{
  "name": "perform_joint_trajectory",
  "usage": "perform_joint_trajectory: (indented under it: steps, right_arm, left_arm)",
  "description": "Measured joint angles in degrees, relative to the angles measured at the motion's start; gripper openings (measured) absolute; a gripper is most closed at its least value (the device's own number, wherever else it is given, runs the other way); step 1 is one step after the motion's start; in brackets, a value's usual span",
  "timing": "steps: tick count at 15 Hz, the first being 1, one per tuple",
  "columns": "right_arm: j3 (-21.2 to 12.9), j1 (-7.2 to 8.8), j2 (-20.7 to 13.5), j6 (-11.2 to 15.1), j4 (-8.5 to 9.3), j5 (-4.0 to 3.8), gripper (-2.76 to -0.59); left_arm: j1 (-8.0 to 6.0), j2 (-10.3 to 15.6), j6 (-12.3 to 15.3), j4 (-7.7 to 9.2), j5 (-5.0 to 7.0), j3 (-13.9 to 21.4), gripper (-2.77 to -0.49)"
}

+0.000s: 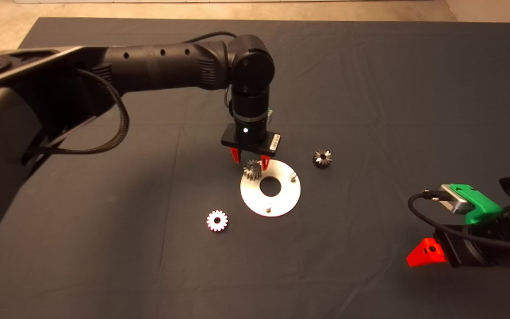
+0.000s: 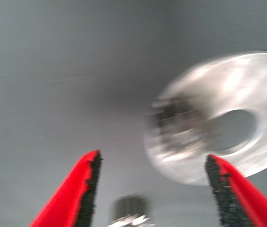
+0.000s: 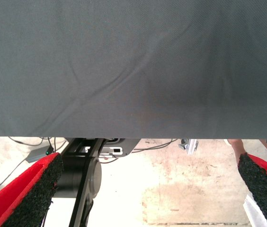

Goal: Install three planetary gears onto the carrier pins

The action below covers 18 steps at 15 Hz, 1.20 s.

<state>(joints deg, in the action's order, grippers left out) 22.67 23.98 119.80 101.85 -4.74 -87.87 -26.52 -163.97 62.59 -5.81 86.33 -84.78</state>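
Left pincer point(image 1: 249, 163) is over the far-left edge of the carrier disc point(image 1: 281, 201), fingers spread wide in the left wrist view, nothing pinched between the pads. One planetary gear point(image 1: 252, 169) sits on the disc rim directly below those fingers, at the spot where the third pin should be. Wrist view is smeared there, so seating fully down on the pin is probable, not confirmed.

Two carrier pins remain bare: one at the disc's far-right rim point(image 1: 293, 177), one at the near rim point(image 1: 268, 206).

Two gears are loose on the mat point(image 1: 370, 88): a bright one point(image 1: 217, 220) near the disc on its lower-left side, a darker one point(image 1: 322, 158) just off the disc's upper right. Neither touches the disc.

Right pincer point(image 1: 427, 253) is parked at the lower right edge of the surface, well apart from the parts; its wrist view shows fingers spread, empty, with floor beyond the mat edge.

Progress estimate: one of three gears placed, two pick-and-place cycles left.
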Motion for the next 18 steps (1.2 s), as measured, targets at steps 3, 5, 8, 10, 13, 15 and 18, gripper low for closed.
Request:
perform_joint_trajectory:
  steps: [3, 5, 8, 10, 13, 15, 18]
  right_arm:
    - [0.00, 0.00, 0.02, 0.00, 0.00, 0.05, -0.60]
    - [0.00, 0.02, 0.02, 0.00, 0.00, 0.02, -0.60]
    - [0.00, 0.00, 0.02, 0.00, 0.00, 0.00, -0.60]
    - [0.00, 0.02, 0.22, 0.00, 0.00, 0.20, -0.60]
    - [0.01, 0.00, 0.18, 0.00, 0.00, 0.00, -0.60]
    - [0.01, 0.00, 0.22, 0.00, 0.00, 0.02, -0.60]
    - [0.01, 0.00, 0.22, 0.00, 0.00, 0.02, -0.60]
  left_arm:
    - [-0.98, 5.54, 3.04, -0.02, 0.71, 6.90, -1.62]
    - [-1.05, 9.97, 9.41, 0.00, 0.54, 12.73, -1.51]
    - [-1.76, 16.23, 16.42, 0.01, 0.79, 20.97, -1.39]
    - [-1.79, 16.98, 21.73, -0.01, 1.10, 22.89, -1.33]
    - [-1.81, 16.37, 27.09, 0.01, 0.46, 26.09, -1.22]
    - [-1.81, 16.84, 28.23, 0.00, 0.49, 27.32, -1.09]
    - [-1.80, 17.31, 31.33, -0.29, 0.63, 29.27, -0.99]
